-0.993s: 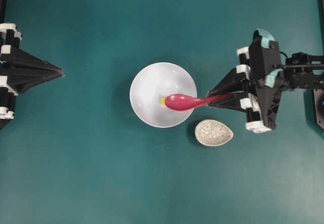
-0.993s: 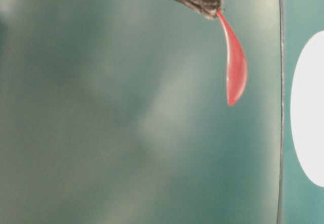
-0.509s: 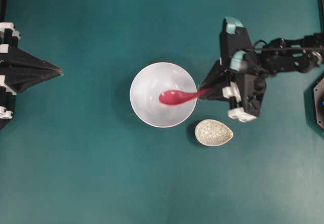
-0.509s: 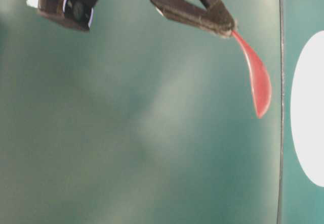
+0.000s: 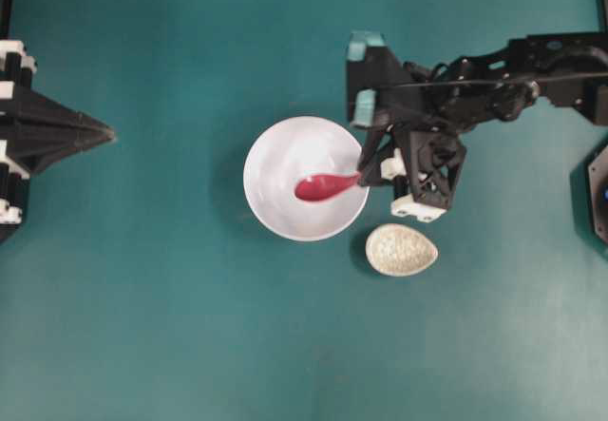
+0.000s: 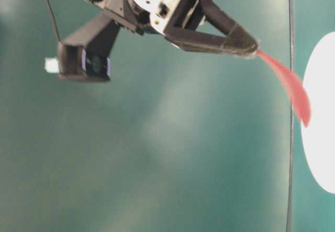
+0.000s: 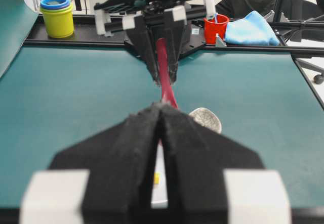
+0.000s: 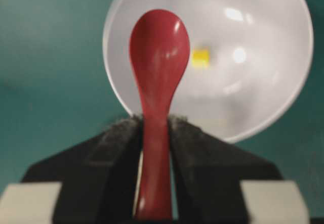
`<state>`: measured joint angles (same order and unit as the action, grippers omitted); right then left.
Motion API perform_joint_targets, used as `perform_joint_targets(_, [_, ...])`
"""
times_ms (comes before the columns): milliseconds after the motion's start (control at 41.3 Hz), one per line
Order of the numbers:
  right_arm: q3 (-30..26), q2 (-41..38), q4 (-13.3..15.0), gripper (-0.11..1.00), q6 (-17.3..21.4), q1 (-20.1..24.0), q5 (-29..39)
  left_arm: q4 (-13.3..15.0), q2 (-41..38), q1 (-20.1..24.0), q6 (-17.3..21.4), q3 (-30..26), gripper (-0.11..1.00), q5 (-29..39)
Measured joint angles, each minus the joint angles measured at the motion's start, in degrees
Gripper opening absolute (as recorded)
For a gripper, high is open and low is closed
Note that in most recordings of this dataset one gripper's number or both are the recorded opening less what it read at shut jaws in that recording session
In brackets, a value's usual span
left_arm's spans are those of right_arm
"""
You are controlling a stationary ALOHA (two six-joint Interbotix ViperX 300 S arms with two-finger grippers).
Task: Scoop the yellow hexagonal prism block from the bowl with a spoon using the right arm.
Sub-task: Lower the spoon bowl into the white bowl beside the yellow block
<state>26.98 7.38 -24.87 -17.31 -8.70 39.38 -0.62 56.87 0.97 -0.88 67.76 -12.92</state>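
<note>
My right gripper is shut on the handle of the red-pink spoon. The spoon's head hangs over the inside of the white bowl. In the right wrist view the spoon points into the bowl, and the yellow block lies on the bowl's floor just right of the spoon head, apart from it. Overhead, the block is hidden under the spoon. The left wrist view shows the block through the slit between the fingers. My left gripper rests shut at the far left.
A small speckled oval dish sits just right of and below the bowl, under the right wrist. Beyond the table's far edge stand a yellow cup stack, a red cup and a blue cloth.
The right arm has swung left and the gripper has come to the bowl's rim. The spoon head has moved further into the bowl and covers the block overhead. The left arm is still.
</note>
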Motion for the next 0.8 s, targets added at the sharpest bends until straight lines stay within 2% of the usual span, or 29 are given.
perform_joint_targets(73, [-1.85, -0.79, 2.99, 0.25, 4.31, 0.0, 2.64, 0.0, 0.0, 0.0, 0.0, 0.0, 0.0, 0.0])
perform_joint_targets(218, [-5.63, -2.46, 8.17, 0.25, 10.28, 0.0, 8.09, 0.0, 0.0, 0.0, 0.0, 0.0, 0.0, 0.0])
perform_joint_targets(291, [-7.56, -3.6, 10.02, 0.24, 12.04, 0.0, 11.16, -0.09, 0.0, 0.0, 0.0, 0.0, 0.0, 0.0])
perform_joint_targets(533, [-12.66, -7.21, 12.13, 0.25, 12.66, 0.0, 18.9, -0.09, 0.0, 0.0, 0.0, 0.0, 0.0, 0.0])
perform_joint_targets(800, [-14.33, -9.23, 12.74, 0.25, 12.66, 0.09, 20.92, 0.0, 0.0, 0.0, 0.0, 0.0, 0.0, 0.0])
